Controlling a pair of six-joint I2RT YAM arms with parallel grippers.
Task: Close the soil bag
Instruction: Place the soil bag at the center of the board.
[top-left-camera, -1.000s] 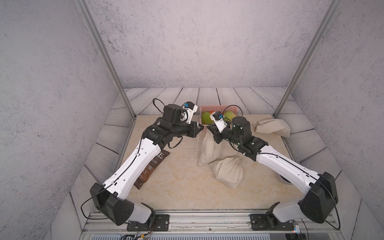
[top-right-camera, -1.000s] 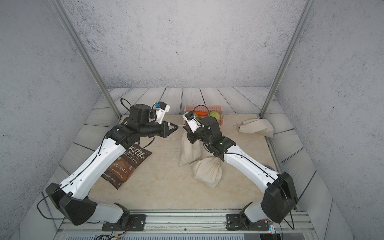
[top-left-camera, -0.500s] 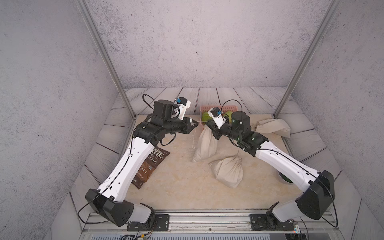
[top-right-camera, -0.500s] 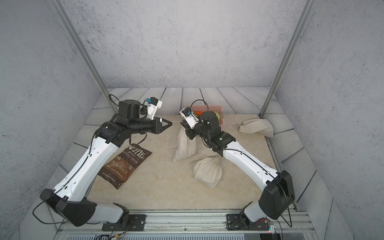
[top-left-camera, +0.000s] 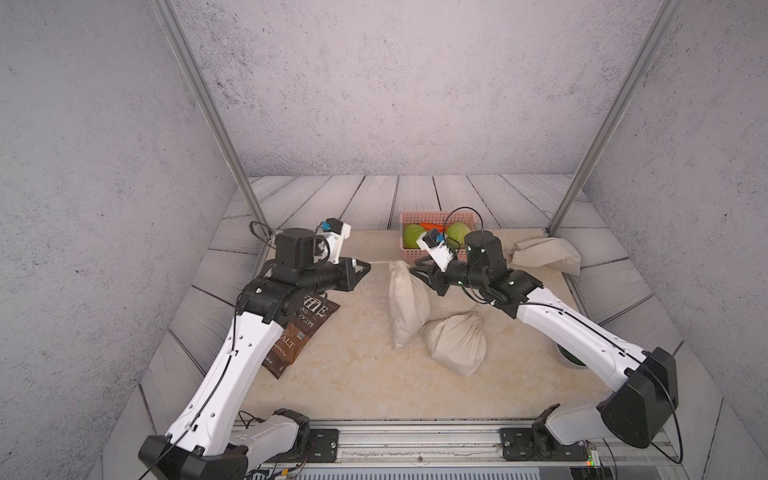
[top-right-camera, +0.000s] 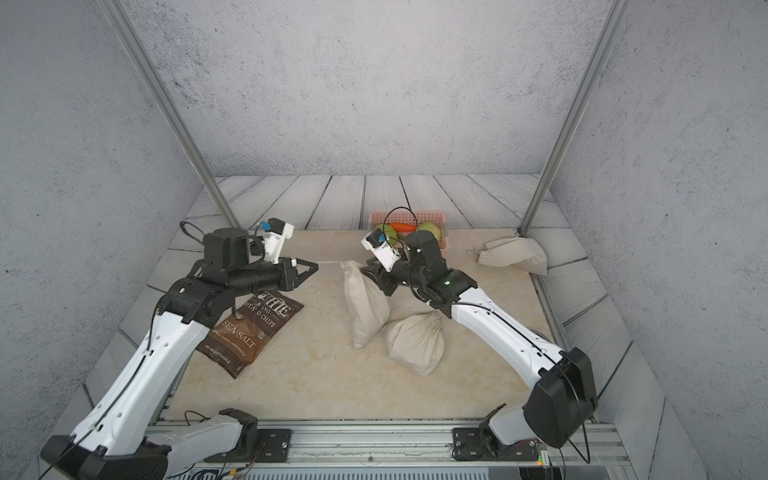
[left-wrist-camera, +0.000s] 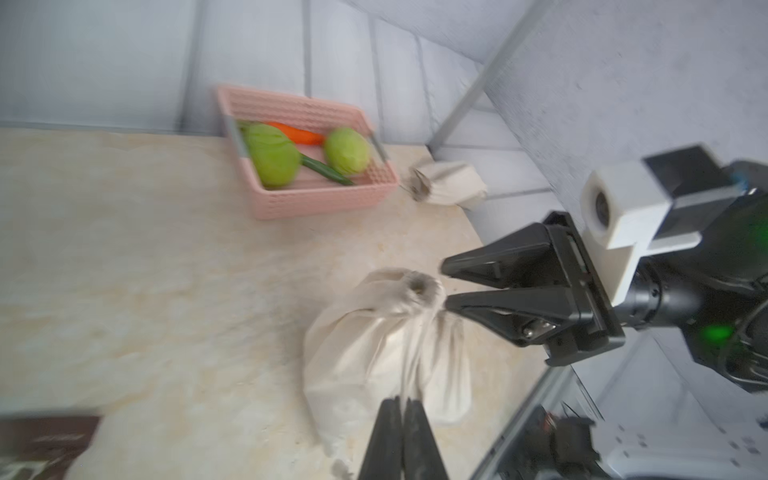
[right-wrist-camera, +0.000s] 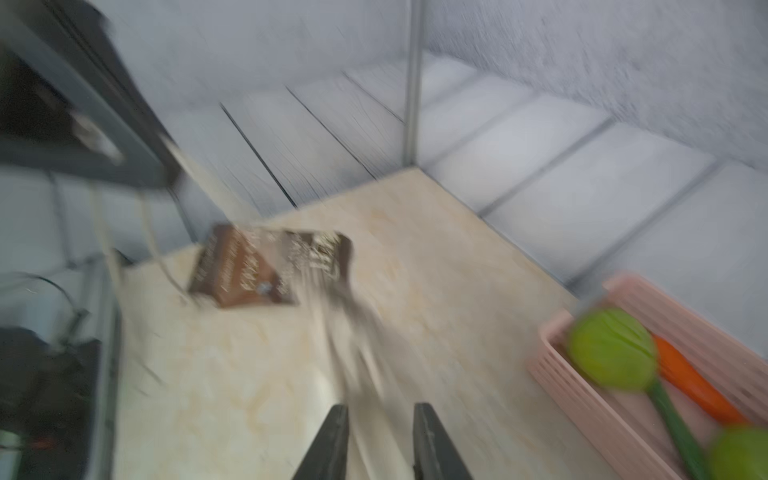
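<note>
The soil bag (top-left-camera: 407, 303) (top-right-camera: 365, 305) is a cream cloth sack standing upright mid-table, its neck (left-wrist-camera: 415, 291) gathered tight. A thin drawstring (top-left-camera: 379, 262) runs taut from the neck leftward to my left gripper (top-left-camera: 369, 266) (top-right-camera: 316, 264) (left-wrist-camera: 401, 405), which is shut on it. My right gripper (top-left-camera: 413, 269) (top-right-camera: 365, 272) (left-wrist-camera: 444, 284) hovers just right of the neck, jaws apart and holding nothing. In the blurred right wrist view its open fingers (right-wrist-camera: 380, 409) point along the cloth.
A second cream sack (top-left-camera: 457, 343) (top-right-camera: 415, 343) lies against the soil bag's right side. A third sack (top-left-camera: 544, 259) lies at the back right. A pink basket (top-left-camera: 432, 217) (left-wrist-camera: 332, 199) of vegetables stands behind. A brown chips bag (top-left-camera: 299, 332) (top-right-camera: 253, 328) lies under the left arm.
My left gripper has drawn leftward with the drawstring, pulling it taut and cinching the neck. The right gripper has opened and come off the bag's top.
</note>
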